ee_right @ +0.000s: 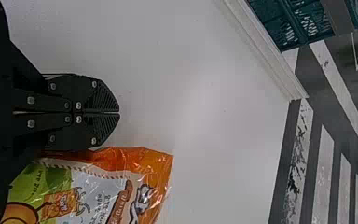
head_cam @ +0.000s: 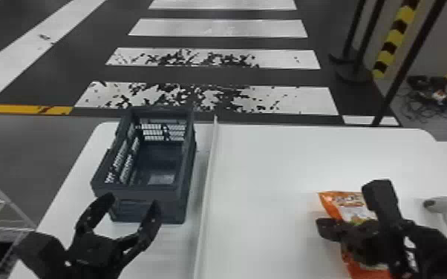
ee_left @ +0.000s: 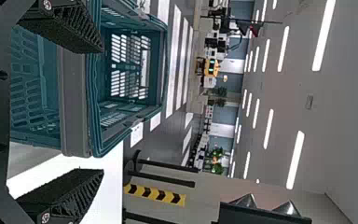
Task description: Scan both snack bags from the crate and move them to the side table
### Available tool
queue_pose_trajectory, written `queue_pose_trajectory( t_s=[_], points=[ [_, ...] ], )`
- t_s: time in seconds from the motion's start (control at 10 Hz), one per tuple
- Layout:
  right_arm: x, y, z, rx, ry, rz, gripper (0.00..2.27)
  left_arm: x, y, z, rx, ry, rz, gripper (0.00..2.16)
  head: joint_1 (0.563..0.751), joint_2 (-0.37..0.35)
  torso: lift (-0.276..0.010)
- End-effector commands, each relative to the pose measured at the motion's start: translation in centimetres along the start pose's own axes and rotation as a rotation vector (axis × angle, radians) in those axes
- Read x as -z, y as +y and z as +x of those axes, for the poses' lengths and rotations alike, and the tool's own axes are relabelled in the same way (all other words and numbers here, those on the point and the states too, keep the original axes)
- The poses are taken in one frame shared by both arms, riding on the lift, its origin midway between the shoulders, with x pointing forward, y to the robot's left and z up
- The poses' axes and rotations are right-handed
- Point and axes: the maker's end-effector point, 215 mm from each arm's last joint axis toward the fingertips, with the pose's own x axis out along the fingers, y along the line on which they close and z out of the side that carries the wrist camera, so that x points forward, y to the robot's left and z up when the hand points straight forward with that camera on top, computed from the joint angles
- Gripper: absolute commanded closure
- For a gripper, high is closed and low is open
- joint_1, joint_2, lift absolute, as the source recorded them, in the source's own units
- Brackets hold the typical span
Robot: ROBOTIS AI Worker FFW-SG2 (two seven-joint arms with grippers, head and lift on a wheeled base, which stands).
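Item 1: crate, dk. grey-blue in head view, teal w/ grey rim band in L wrist view; slatted sides, open top, upright on white table. Paler patch on its floor.

Item 2: snack bag, orange ends, white & green mid-part, printed face up; lies on table, well to R of crate, partly hid. under R arm. Shiny, crinkled film; orange end seen up close in R wrist view.

Item 3: L gripper, at crate's near end wall. Released: fingers spread w/ wide gap, one tip toward each side of that wall. Contact w/ crate: can't tell.

Item 4: R gripper, well R of crate, over/beside bag. Clenched on itself: both fingers flat together, tips meeting; bag's orange edge just beside them, outside the grip. Touching bag or not: can't tell.

Item 5: scanner, lt. grey, handheld type, on table, farther R of crate than bag.

Item 6: divider strip, white, raised, runs lengthwise on table just R of crate, betw. crate & bag.

Item 7: wire rack, L of crate, off table, w/ misc. goods.

Item 8: striped post, yel./blk., on far R beyond crate.
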Motion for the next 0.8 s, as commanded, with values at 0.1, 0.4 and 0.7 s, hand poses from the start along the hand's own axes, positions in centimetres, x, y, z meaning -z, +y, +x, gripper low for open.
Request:
queue_pose_trajectory(
  t_s=[0.1, 0.4, 0.7],
  points=[
    [0.3, -0.9, -0.2, 0.011, 0.002, -0.009, 2.25, 0.0, 0.0, 0.0, 0.001, 0.0, 0.0, 0.08, 0.695, 0.022, -0.099],
    [-1.2, 0.3, -0.5, -0.017, -0.032, -0.001, 2.25, 0.1, 0.0, 0.0, -0.001, 0.001, -0.002, 0.08, 0.695, 0.015, -0.099],
    [-7.3, 1.5, -3.6, -0.042, -0.155, 0.025, 2.25, 0.1, 0.1, -0.2, -0.005, 0.002, -0.004, 0.08, 0.695, 0.052, -0.099]
  ],
)
